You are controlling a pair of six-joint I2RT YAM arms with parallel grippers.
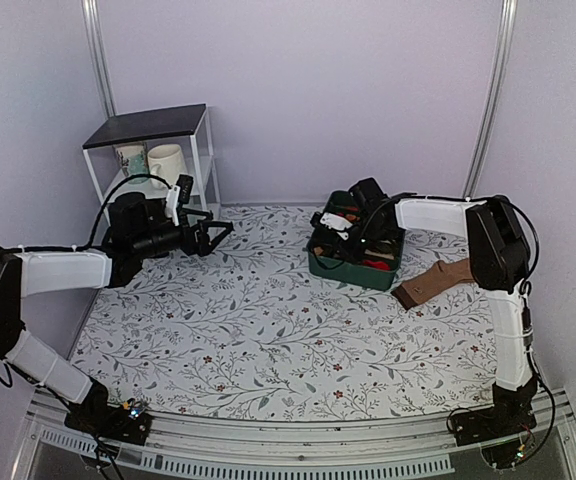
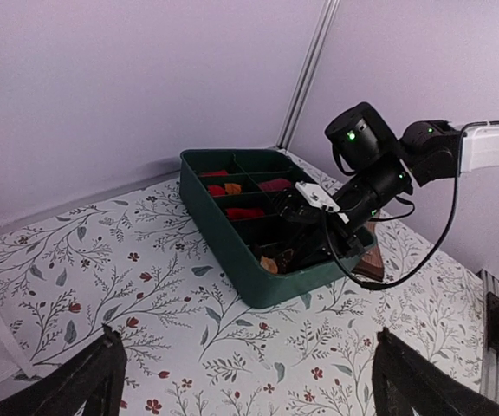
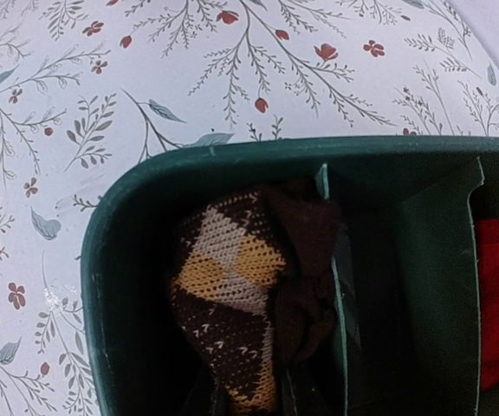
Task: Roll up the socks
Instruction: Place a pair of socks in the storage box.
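The socks (image 3: 232, 295), dark brown knit with tan-orange argyle diamonds, are bunched into a bundle in the corner compartment of the green bin (image 3: 232, 152). My right gripper (image 1: 340, 240) reaches down into that bin (image 1: 343, 272) and is shut on the bundle's lower end; its fingers barely show in the right wrist view. From the left wrist view a bit of orange sock (image 2: 269, 264) peeks over the bin wall (image 2: 275, 282) under the right gripper (image 2: 306, 234). My left gripper (image 1: 213, 235) hovers open over the left of the table, nothing between its fingers (image 2: 102, 373).
Red bundles (image 3: 495, 295) fill other compartments of the bin. A plain brown sock (image 1: 433, 280) lies on the floral cloth just right of the bin. A small white shelf (image 1: 153, 125) with two mugs (image 1: 166, 160) stands at the back left.
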